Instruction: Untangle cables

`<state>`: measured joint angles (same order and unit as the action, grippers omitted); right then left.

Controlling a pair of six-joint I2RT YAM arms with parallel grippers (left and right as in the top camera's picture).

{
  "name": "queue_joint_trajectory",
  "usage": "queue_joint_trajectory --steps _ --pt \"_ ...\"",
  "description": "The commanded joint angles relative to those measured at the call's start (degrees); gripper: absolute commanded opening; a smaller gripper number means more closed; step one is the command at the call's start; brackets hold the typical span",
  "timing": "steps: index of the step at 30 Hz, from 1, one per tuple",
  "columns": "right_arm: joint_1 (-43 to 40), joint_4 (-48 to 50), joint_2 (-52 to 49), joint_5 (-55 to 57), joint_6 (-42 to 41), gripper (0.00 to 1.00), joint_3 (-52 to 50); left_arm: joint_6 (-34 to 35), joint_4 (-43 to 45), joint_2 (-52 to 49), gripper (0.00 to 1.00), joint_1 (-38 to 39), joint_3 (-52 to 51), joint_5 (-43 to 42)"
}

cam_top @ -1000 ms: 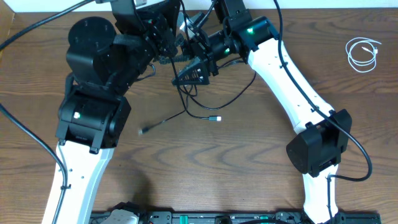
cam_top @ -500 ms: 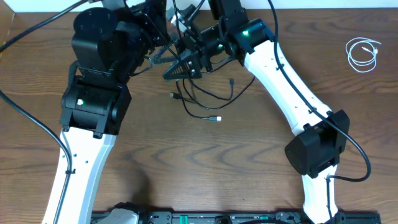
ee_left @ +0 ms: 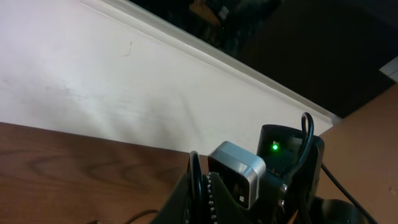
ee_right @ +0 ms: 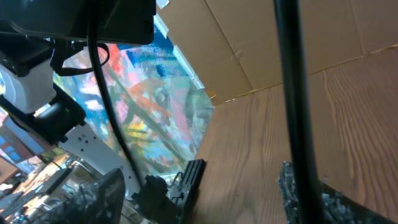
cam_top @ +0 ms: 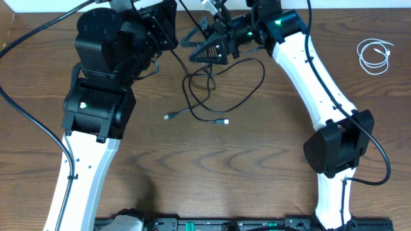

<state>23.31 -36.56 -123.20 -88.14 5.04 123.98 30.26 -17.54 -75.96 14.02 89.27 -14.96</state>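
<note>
Here the right claw [cam_top: 194, 49] gapes wide by the looped black cable [cam_top: 262, 76]; the left claw [cam_top: 166, 25] is shut.

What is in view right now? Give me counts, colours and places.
black cable: one or two, cannot tell; black; tangled loops mid-table, two plug ends toward the near side
white cable: one; white; coiled at the far right of the table
table: one; brown wood; under everything
wall: one; white; behind the far edge
thick cords: several; black; running to the arms
left arm: one; white and black; left side
right arm: one; white and black; right side
left tool: one; black; far edge
right tool: one; black; far edge, by the loops
</note>
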Motion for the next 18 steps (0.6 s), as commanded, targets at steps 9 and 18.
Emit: queue_joint_trajectory --steps 9,18 --pt "4.5 0.4 0.8 -1.4 -0.3 0.84 -0.1 0.7 0.2 0.7 0.07 -2.6 0.3 0.7" --pt "9.9 2.4 0.8 -1.4 -0.3 0.76 -0.1 1.0 0.2 -1.1 0.07 -3.4 0.3 2.6"
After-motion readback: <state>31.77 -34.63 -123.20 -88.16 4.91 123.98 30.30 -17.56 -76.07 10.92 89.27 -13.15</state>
